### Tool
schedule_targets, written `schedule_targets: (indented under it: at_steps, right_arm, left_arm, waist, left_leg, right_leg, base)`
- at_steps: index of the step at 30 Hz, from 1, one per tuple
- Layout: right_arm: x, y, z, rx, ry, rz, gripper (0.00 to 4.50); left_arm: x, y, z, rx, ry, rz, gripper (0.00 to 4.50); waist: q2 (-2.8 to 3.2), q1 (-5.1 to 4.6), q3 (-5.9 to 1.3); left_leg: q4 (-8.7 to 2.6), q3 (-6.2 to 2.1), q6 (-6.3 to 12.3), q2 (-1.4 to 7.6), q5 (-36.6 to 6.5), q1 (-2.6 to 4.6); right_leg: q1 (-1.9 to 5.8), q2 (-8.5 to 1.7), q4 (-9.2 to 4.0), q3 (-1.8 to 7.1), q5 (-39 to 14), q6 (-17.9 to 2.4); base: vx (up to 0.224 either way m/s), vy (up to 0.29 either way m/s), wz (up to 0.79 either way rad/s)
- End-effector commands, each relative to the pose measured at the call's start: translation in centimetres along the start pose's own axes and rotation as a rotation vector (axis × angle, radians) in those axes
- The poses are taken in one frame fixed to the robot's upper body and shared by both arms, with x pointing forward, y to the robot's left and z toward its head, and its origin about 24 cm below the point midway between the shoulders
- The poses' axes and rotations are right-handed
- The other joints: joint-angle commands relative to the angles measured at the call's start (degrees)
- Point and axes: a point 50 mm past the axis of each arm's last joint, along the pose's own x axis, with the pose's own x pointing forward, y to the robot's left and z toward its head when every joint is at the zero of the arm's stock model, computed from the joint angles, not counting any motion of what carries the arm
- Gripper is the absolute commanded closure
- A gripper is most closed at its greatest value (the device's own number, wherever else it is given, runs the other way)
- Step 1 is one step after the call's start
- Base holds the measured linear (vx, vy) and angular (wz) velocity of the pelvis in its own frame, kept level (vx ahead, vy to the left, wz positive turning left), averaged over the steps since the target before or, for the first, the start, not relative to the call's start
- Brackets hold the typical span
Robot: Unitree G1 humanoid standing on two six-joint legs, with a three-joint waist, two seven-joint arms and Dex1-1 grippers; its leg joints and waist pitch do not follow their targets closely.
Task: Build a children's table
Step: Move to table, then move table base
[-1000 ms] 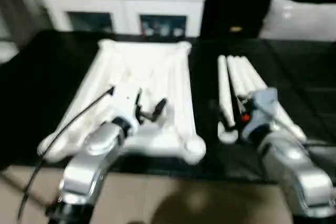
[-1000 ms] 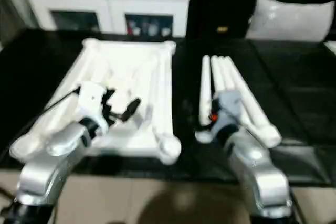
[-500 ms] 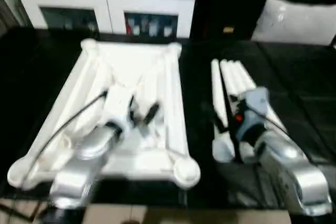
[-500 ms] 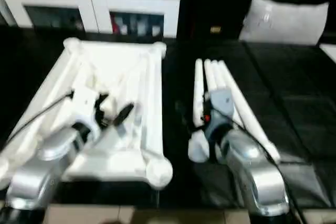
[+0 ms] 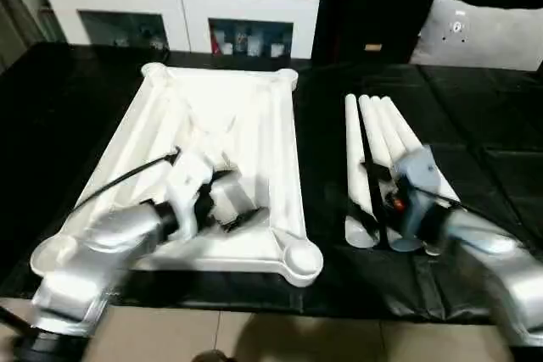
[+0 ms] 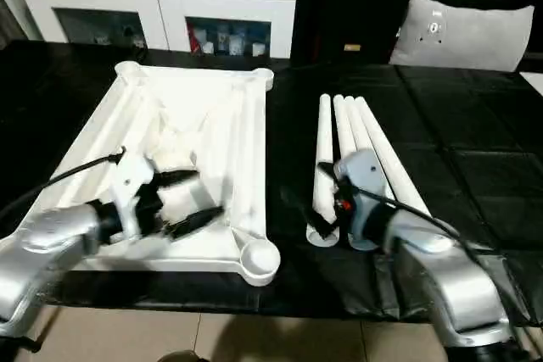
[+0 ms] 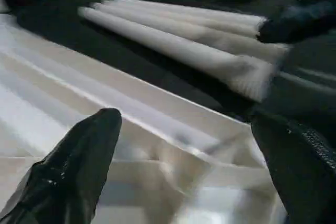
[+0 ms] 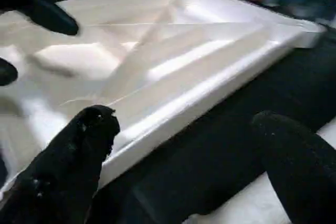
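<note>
Hovering wide open and empty, the left hand [image 6: 188, 197] hangs over the upturned top [image 6: 246, 125] on the black tabletop [image 6: 475, 150]; the right hand [image 8: 184, 156], equally open and empty, sits at the near ends of the four legs [image 6: 356, 129] just beside; nothing's fitted, so I'd guess picking one leg for a socket [image 6: 259, 258] comes next.

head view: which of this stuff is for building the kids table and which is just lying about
For the job:
- white tabletop, underside up
- four white legs, side by side on the black cover

Just lying about:
- white cabinet behind
- grey cushion
</note>
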Motion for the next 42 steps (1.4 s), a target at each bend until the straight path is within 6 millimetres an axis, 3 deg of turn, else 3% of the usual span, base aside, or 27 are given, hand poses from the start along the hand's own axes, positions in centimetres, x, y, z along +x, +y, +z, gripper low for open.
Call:
schedule_targets:
  at_steps: [1,2,3,4,6,7,8,9,12,13,15,20,23,24,29,38,39,42]
  right_arm:
    - [-0.5,0.3,0.3,-0.037,0.007,0.103,0.0]
    - [-0.6,0.3,0.3,-0.04,0.012,0.118,0.0]
    - [-0.9,0.4,0.2,-0.045,0.027,0.162,0.0]
    - [-0.9,0.4,0.2,-0.045,0.027,0.162,0.0]
    - [-1.1,0.7,0.1,-0.058,0.048,0.225,0.0]
    - [-1.3,0.8,0.0,-0.064,0.058,0.262,0.0]
    - [-1.4,1.1,0.0,-0.068,0.065,0.302,0.0]
    - [-1.6,1.3,0.1,-0.072,0.07,0.338,0.0]
    - [-1.9,1.7,0.2,-0.065,0.069,0.395,0.0]
    - [-2.1,1.9,0.2,-0.063,0.071,0.417,0.0]
    - [-2.3,2.2,0.2,-0.065,0.077,0.441,0.0]
    - [-2.4,2.4,-0.2,-0.068,0.106,0.463,0.0]
    - [-2.4,2.4,-0.6,-0.093,0.135,0.459,0.0]
    - [-2.4,2.5,-0.6,-0.095,0.137,0.458,0.0]
    - [-2.3,2.7,-0.7,-0.094,0.138,0.457,0.0]
    - [-1.9,2.7,-0.5,-0.089,0.119,0.447,0.0]
    - [-1.9,2.6,-0.5,-0.089,0.119,0.446,0.0]
    - [-1.8,2.5,-0.4,-0.087,0.11,0.434,0.0]
  left_arm:
    - [-0.4,-1.1,0.1,0.018,0.037,-0.186,0.02]
    - [-0.5,-1.3,0.0,0.016,0.047,-0.211,0.02]
    - [-0.8,-1.6,-0.2,0.005,0.071,-0.281,0.29]
    - [-0.8,-1.6,-0.2,0.005,0.071,-0.281,0.29]
    - [-0.6,-1.4,-0.6,0.023,0.12,-0.309,0.36]
    - [-0.5,-1.3,-0.9,0.024,0.139,-0.326,0.36]
    - [-0.4,-1.1,-1.1,0.036,0.168,-0.337,0.51]
    - [-0.3,-1.0,-1.4,0.046,0.198,-0.35,0.76]
    - [-0.6,-0.9,-1.8,0.047,0.249,-0.377,0.77]
    - [-0.7,-0.8,-2.0,0.046,0.271,-0.386,1.03]
    - [-0.8,-0.7,-2.4,0.048,0.303,-0.396,1.03]
    - [-0.4,0.3,-3.5,0.083,0.327,-0.352,1.5]
    - [-0.1,0.6,-4.2,0.093,0.344,-0.323,1.66]
    - [-0.1,0.6,-4.4,0.096,0.345,-0.322,1.9]
    - [0.1,0.7,-4.5,0.099,0.326,-0.293,2.27]
    - [0.8,1.0,-3.4,0.102,0.29,-0.245,2.88]
    - [0.8,1.0,-3.4,0.1,0.288,-0.241,3.17]
    - [1.1,1.1,-2.8,0.108,0.282,-0.222,3.23]
  waist:
    - [0.65,0.26,-2.15]
    - [0.84,0.46,-2.39]
    - [0.63,0.32,-2.49]
    - [1.27,0.52,-2.76]
    - [1.12,0.41,-3.3]
    - [1.05,0.42,-3.44]
    - [1.54,0.56,-3.6]
    - [1.47,0.73,-3.61]
    - [1.62,1.14,-3.45]
    - [1.67,1.27,-3.37]
    - [2.05,1.52,-3.23]
    - [2.02,1.74,-3.16]
    - [2.12,1.84,-3.28]
    - [2.03,1.81,-3.32]
    - [1.73,1.88,-3.42]
    - [1.61,1.91,-3.34]
    - [1.67,1.98,-3.32]
    - [1.69,2.02,-3.26]
  left_leg:
    - [-6.3,-2.12,-0.79,5.39,-14.8,0.75]
    - [-6.22,-1.95,-0.36,5.47,-14.4,0.93]
    - [-6.17,-1.77,0.36,5.37,-12.5,0.62]
    - [-5.98,-1.8,0.64,5.36,-11.2,0.69]
    - [-5.33,-1.4,2.92,5.32,-5.5,0.55]
    - [-5.13,-1.36,3.57,5.3,-4.3,0.48]
    - [-4.91,-1.36,4.19,5.2,-3.2,0.44]
    - [-4.66,-1.13,5.66,5.18,-2.4,0.36]
    - [-4.9,-1.24,5.84,5.52,-4.2,0.28]
    - [-5.05,-1.3,5.62,5.66,-5.8,0.4]
    - [-5.28,-1.28,4.53,5.79,-8.4,0.66]
    - [-5.55,-1.14,2.57,5.78,-11.5,0.78]
    - [-5.67,-1.18,1.84,5.91,-11.9,0.84]
    - [-5.72,-1.22,1.95,5.87,-11.3,0.65]
    - [-5.52,-1.24,3.36,5.92,-9.3,0.49]
    - [-5.52,-1.1,3.45,5.9,-9.4,0.53]
    - [-5.51,-1.11,3.37,5.91,-9.5,0.55]
    - [-5.63,-1.11,3.14,5.96,-10.0,0.57]
  right_leg:
    - [0.25,-5.68,-5.02,3.22,-13.1,-10.7]
    - [0.34,-5.67,-5.03,3.13,-10.8,-11.1]
    - [0.56,-5.4,-4.57,3.09,-7.1,-12.0]
    - [0.63,-5.47,-4.24,3.05,-5.0,-12.5]
    - [0.73,-5.21,-3.54,2.72,5.0,-14.4]
    - [0.88,-5.26,-3.32,2.71,7.0,-14.8]
    - [0.91,-5.29,-3.12,2.65,8.5,-15.2]
    - [0.88,-5.28,-3.15,2.58,10.0,-15.7]
    - [0.96,-5.53,-3.39,2.47,7.1,-16.1]
    - [0.92,-5.55,-3.51,2.47,4.9,-16.2]
    - [0.7,-5.5,-3.8,2.52,0.5,-16.2]
    - [0.6,-5.75,-4.28,2.78,-5.3,-15.4]
    - [0.47,-5.77,-4.33,2.81,-5.3,-14.7]
    - [0.55,-5.78,-4.26,2.76,-4.4,-14.7]
    - [0.57,-5.92,-3.99,2.72,-1.5,-15.2]
    - [0.41,-5.91,-4.14,2.71,-3.8,-15.1]
    - [0.4,-5.94,-4.23,2.73,-4.4,-15.0]
    - [0.38,-5.93,-4.29,2.74,-5.2,-14.8]
  base:
    - [0.0,0.0,0.0]
    - [0.0,0.0,0.0]
    - [0.0,0.0,0.0]
    - [0.0,0.0,0.0]
    - [0.0,0.0,0.0]
    - [0.0,0.0,0.0]
    - [0.0,0.0,0.0]
    - [0.0,0.0,0.0]
    - [0.0,0.0,0.0]
    - [0.0,0.0,0.0]
    - [0.0,0.0,0.0]
    - [0.0,0.0,0.0]
    - [0.0,0.0,0.0]
    - [0.0,0.0,0.0]
    - [0.0,0.0,0.0]
    - [0.0,0.0,0.0]
    - [0.0,0.0,0.0]
    - [0.0,0.0,0.0]
